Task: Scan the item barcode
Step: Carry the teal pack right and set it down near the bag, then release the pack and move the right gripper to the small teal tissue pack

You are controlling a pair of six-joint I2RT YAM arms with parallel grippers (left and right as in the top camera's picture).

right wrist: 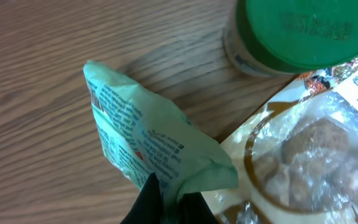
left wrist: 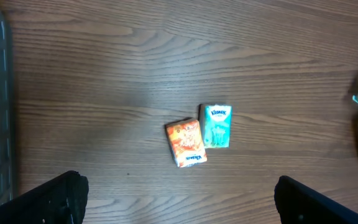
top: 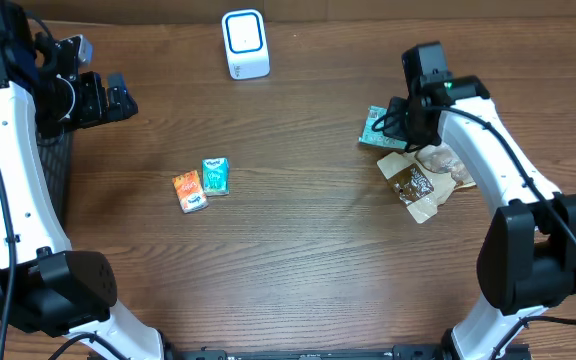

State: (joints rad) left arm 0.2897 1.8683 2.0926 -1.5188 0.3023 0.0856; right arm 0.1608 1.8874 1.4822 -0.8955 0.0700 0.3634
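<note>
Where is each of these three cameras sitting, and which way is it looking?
Overhead: fixed above the table, looking straight down; left arm and right arm show.
Left wrist: on the left arm, looking down at the orange tissue pack and teal tissue pack; the open left gripper shows at the bottom corners.
Right wrist: on the right arm, close over the green packet pinched by the right gripper at the bottom.
Shared: overhead and left wrist both show those packs.

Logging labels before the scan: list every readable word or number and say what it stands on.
"Kleenex": on the teal tissue pack.
Print on the orange tissue pack: too blurred to read.
Fine print on the green packet: too small and blurred.
Raised lettering on the green lid: unreadable.
</note>
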